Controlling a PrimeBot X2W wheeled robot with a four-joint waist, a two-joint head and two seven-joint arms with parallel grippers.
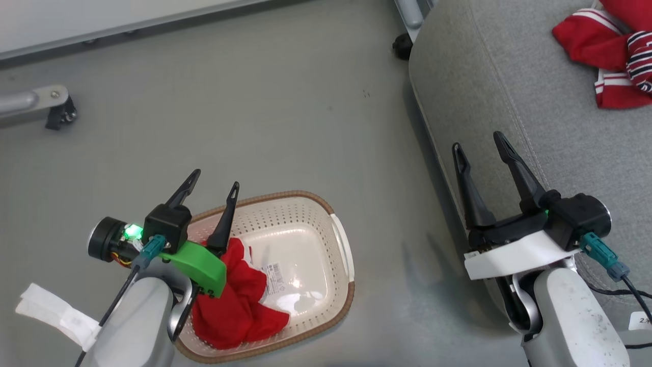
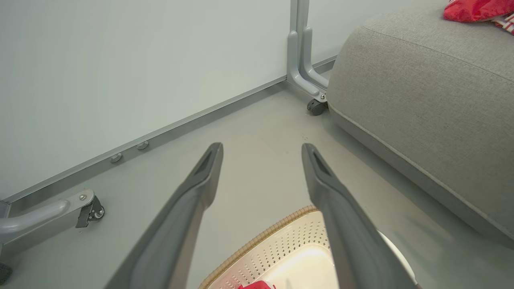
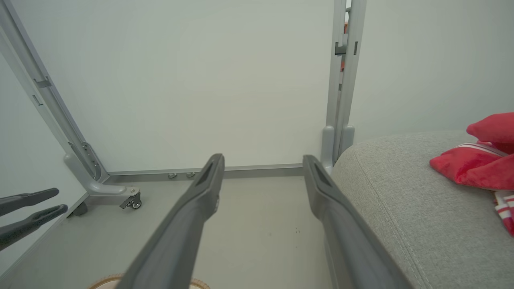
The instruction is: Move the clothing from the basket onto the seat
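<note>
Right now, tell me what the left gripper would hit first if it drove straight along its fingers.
The left gripper would likely meet bare floor beyond the basket, short of the white wall panel; depth is hard to judge.

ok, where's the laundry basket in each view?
Head view: laundry basket lower centre, on the floor.
Left wrist view: laundry basket bottom centre, cut by the edge.
Right wrist view: sliver of braided rim at the bottom edge, left of centre.
Shared landmark: grey seat, on the right in all three.
</note>
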